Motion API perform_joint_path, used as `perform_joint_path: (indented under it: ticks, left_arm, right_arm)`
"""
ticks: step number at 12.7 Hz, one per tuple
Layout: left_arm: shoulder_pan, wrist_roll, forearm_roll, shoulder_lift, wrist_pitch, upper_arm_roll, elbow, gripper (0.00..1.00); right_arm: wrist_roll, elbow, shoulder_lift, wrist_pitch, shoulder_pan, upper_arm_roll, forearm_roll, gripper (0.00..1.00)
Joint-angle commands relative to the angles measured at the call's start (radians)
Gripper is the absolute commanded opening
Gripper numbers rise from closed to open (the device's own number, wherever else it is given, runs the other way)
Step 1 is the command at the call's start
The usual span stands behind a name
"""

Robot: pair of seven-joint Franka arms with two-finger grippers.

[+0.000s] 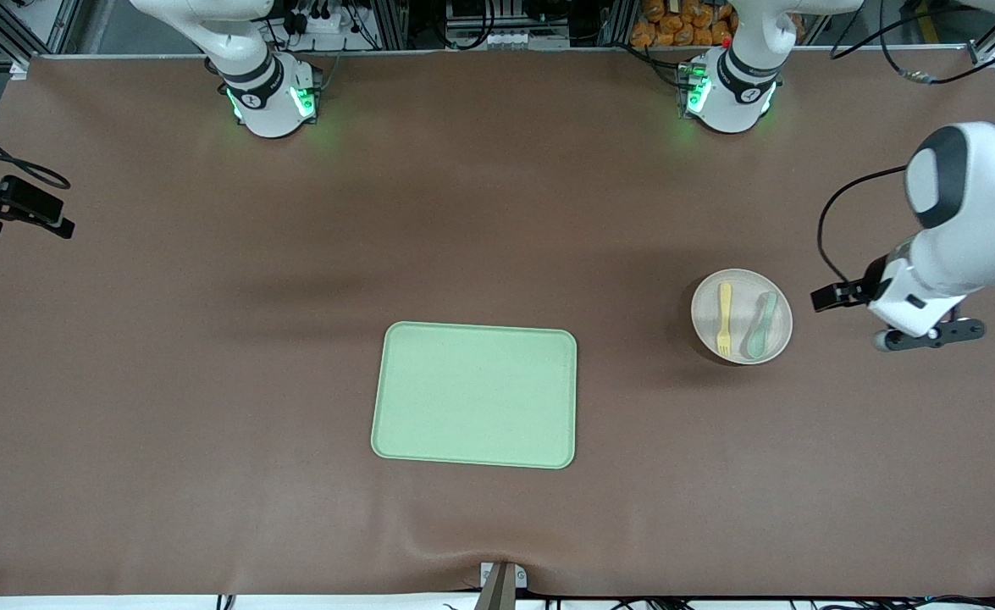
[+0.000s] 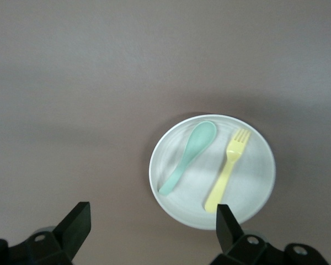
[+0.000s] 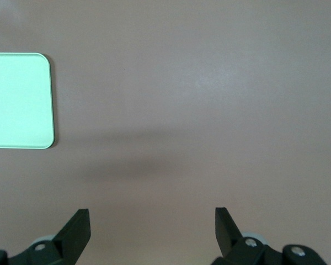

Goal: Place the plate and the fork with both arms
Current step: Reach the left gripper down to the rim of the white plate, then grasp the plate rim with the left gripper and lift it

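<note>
Tray (image 1: 474, 395), then spoon (image 1: 761, 324) beside fork (image 1: 724, 318)

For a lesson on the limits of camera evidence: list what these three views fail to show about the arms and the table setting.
- Right gripper: the front view's edge cuts it off; only its open fingertips show in its wrist view.
- Left gripper: only its open fingertips show in its wrist view.
- Plate underside: hidden by the plate itself.

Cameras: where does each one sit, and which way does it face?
Front view: high across the table, facing both bases; left gripper beside the small round off-white plate.
Left wrist view: looks down past open fingers at the plate.
Right wrist view: down past open fingers, rectangular light-green tray at edge.
Shared: front and left wrist show plate, pale-yellow fork, grey-green spoon.
</note>
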Motion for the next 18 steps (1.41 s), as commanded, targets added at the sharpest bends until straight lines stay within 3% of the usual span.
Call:
perform_joint_path:
  ticks: [1,6,11,18]
  left_arm:
    - [0.009,-0.011,-0.021,0.033,0.162,-0.003,-0.123,1.00]
    - [0.065,-0.011,-0.049,0.141,0.265,-0.008,-0.146,1.00]
    - [0.065,-0.007,-0.107,0.208,0.304,-0.008,-0.144,0.84]
    - [0.089,-0.005,-0.107,0.254,0.321,-0.008,-0.138,0.79]
  right_arm:
    - [0.015,0.004,-0.011,-0.006,-0.007,0.006,-0.005,1.00]
    - [0.015,0.004,-0.011,-0.006,-0.007,0.006,-0.005,1.00]
    - [0.015,0.004,-0.011,-0.006,-0.007,0.006,-0.005,1.00]
    - [0.015,0.004,-0.011,-0.006,-0.007,0.006,-0.005,1.00]
